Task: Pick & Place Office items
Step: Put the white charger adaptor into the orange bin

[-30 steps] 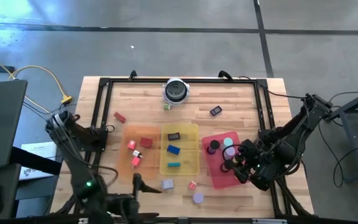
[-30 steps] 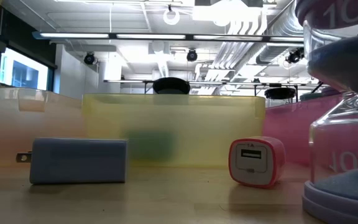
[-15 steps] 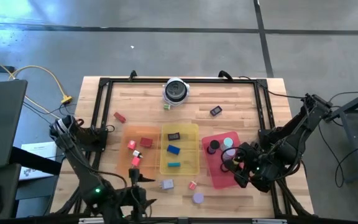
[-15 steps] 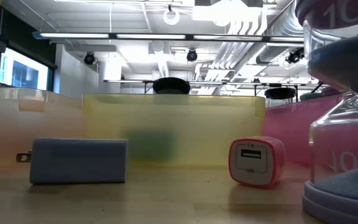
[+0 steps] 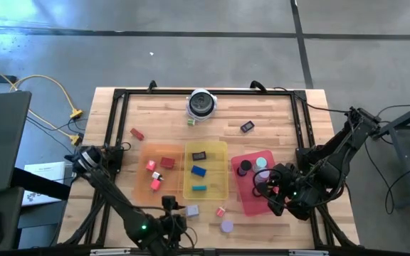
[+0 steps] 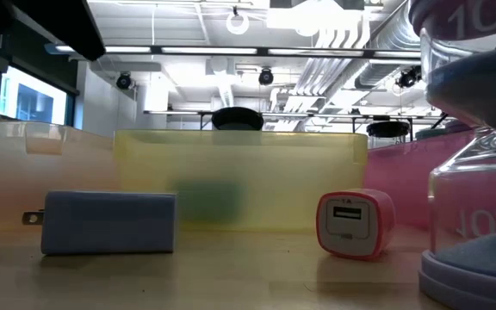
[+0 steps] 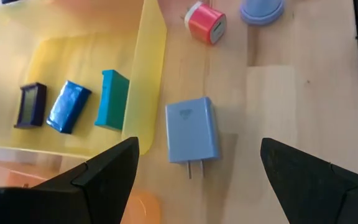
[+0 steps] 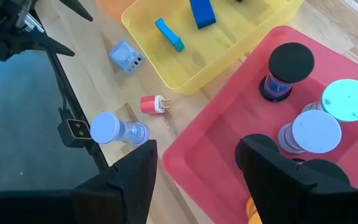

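On the wooden table (image 5: 283, 114), the left end effector (image 7: 194, 171) hangs open above the grey-blue charger (image 7: 192, 129), near the yellow tray (image 5: 223, 153); next, lower and grasp. The right end effector (image 8: 194, 165) hangs open over the red tray (image 8: 229, 134).

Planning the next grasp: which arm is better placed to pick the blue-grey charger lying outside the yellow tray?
Left. The left gripper hangs open directly above the blue-grey charger, which lies on bare wood beside the yellow tray. The right gripper is over the red tray, farther off.
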You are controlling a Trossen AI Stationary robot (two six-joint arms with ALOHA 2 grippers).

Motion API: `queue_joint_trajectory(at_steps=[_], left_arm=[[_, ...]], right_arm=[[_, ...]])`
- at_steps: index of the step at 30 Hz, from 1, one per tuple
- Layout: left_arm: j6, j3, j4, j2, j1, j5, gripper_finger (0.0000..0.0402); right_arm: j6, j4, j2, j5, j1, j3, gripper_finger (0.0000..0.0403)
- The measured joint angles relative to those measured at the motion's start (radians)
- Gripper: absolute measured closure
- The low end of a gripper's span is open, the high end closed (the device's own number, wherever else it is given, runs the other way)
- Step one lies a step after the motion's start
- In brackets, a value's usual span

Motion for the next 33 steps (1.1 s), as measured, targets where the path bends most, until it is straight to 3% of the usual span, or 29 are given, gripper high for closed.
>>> queue_joint_trajectory(at_steps=[10,19,33], left_arm=[[-0.024,-0.021,0.036,-0.002,0.016,0.011,0.0076],[-0.005,-0.165,0.350,-0.002,0.023,0.034,0.0076],[-0.070,-0.220,0.365,-0.002,0.056,0.082,0.0076]], right_arm=[[0.000,0.000,0.000,0.005,-0.001,0.000,0.0186],[0.000,0.000,0.000,0.005,-0.001,0.000,0.0186],[0.000,0.000,0.000,0.005,-0.001,0.000,0.0186]])
